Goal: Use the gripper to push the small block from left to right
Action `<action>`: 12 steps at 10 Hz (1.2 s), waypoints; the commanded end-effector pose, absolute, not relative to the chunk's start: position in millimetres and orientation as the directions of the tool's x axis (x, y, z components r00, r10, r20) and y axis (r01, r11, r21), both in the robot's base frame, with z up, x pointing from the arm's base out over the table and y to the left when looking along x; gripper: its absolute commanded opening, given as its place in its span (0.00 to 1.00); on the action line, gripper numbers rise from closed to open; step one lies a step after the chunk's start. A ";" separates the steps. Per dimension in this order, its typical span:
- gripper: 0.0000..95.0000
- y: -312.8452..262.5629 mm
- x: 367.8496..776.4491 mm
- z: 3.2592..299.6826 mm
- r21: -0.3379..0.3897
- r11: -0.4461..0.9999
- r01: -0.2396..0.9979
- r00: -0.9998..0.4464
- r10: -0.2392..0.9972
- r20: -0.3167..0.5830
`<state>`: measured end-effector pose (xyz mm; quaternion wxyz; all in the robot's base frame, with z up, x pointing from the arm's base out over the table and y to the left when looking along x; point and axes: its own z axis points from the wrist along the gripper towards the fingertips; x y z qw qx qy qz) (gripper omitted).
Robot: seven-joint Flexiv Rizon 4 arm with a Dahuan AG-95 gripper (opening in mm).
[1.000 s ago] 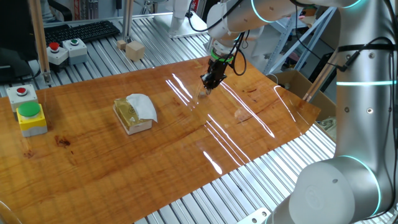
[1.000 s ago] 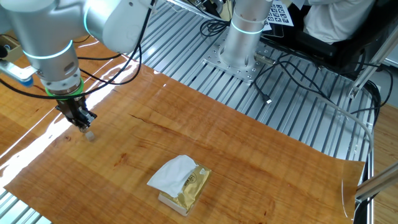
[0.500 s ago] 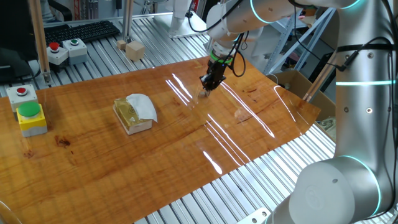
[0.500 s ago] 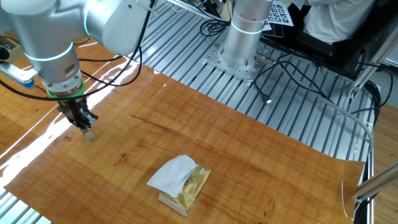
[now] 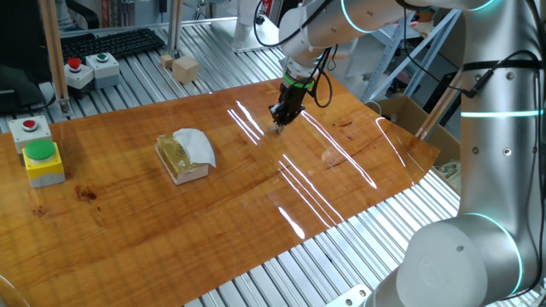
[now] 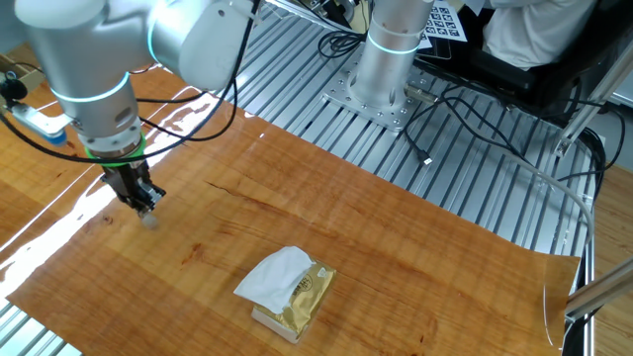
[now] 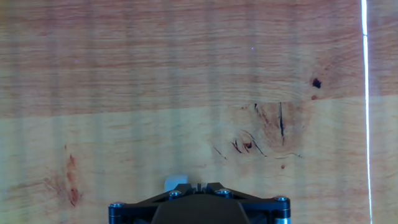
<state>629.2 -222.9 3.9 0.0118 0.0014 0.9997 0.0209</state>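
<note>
My black gripper (image 5: 278,120) hangs under a green ring on the white arm, its tips low over the wooden board (image 5: 171,222). Its jaws are closed together with nothing between them. It also shows in the other fixed view (image 6: 146,203). The small block (image 6: 150,220), a tiny pale cube, lies on the board right at the fingertips. In the hand view the small block (image 7: 175,182) peeks out just left of the closed tips of the gripper (image 7: 199,185). In the first fixed view the block shows at the fingertips.
A yellowish block draped with white cloth (image 5: 183,153) lies on the board, also seen in the other fixed view (image 6: 287,287). Two button boxes stand on the board; two more and larger wooden cubes (image 5: 183,68) stand off it. The arm's base (image 6: 386,59) stands on the slatted table.
The gripper has crept along the board, leftward in the first fixed view and rightward in the other, staying shut. The small block has shifted slightly with it.
</note>
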 end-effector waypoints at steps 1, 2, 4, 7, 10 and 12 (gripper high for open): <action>0.00 -216.3 631.8 4.3 0.045 0.999 -0.006 -1.000 -0.005 -0.027; 0.00 -212.9 631.7 4.3 0.046 0.999 -0.012 -1.000 -0.011 -0.028; 0.00 -207.7 630.7 5.5 0.046 0.998 -0.032 -0.999 -0.030 -0.027; 0.00 -197.4 631.6 13.6 0.048 0.998 -0.049 -0.999 -0.048 -0.023; 0.00 -193.0 632.0 17.4 0.051 0.998 -0.042 -0.999 -0.041 -0.024; 0.00 -199.8 631.8 12.7 0.049 0.998 -0.042 -0.999 -0.041 -0.024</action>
